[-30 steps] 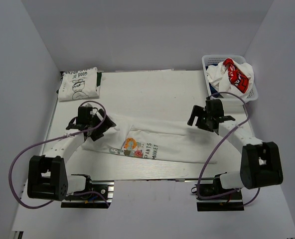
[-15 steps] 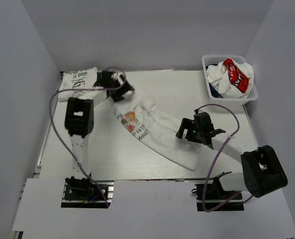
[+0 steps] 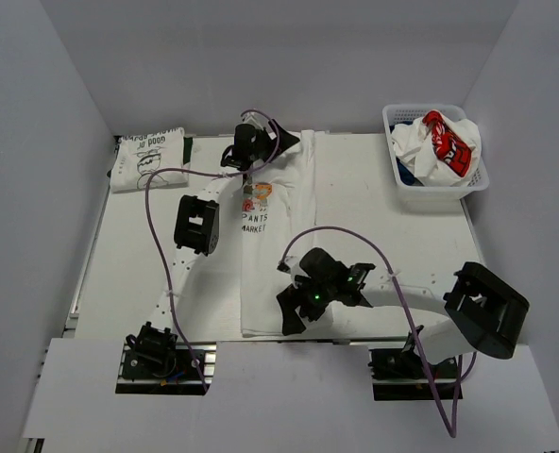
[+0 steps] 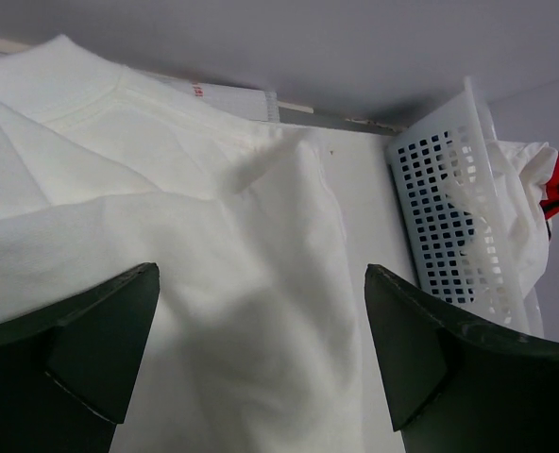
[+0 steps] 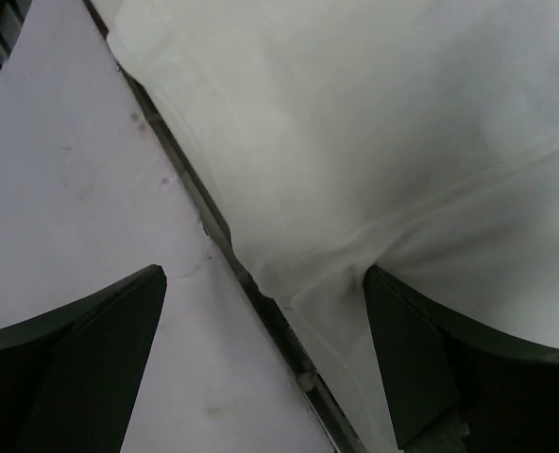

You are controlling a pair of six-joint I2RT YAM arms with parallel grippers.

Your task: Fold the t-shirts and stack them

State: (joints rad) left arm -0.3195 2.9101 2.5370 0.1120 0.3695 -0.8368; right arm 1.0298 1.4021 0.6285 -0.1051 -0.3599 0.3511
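A white t-shirt (image 3: 270, 245) with a colourful cartoon print and black lettering lies stretched out from the table's far edge to its near edge. My left gripper (image 3: 261, 146) hovers open over its far end, near the collar; the left wrist view shows the cloth (image 4: 213, 189) below the wide-apart fingers of the gripper (image 4: 261, 283). My right gripper (image 3: 294, 311) is open at the shirt's near hem (image 5: 355, 113); in the right wrist view (image 5: 265, 278) one finger touches the hem. A folded white tee with a black line drawing (image 3: 147, 160) lies at the far left.
A white lattice basket (image 3: 435, 179) at the far right holds a crumpled white tee with a red patch (image 3: 445, 142); the basket also shows in the left wrist view (image 4: 440, 189). The table's dark near rail (image 5: 213, 231) runs under the right gripper.
The printed shirt has swung from lying across the table to lying lengthwise. The left gripper moved to the far edge, the right gripper to the near edge.
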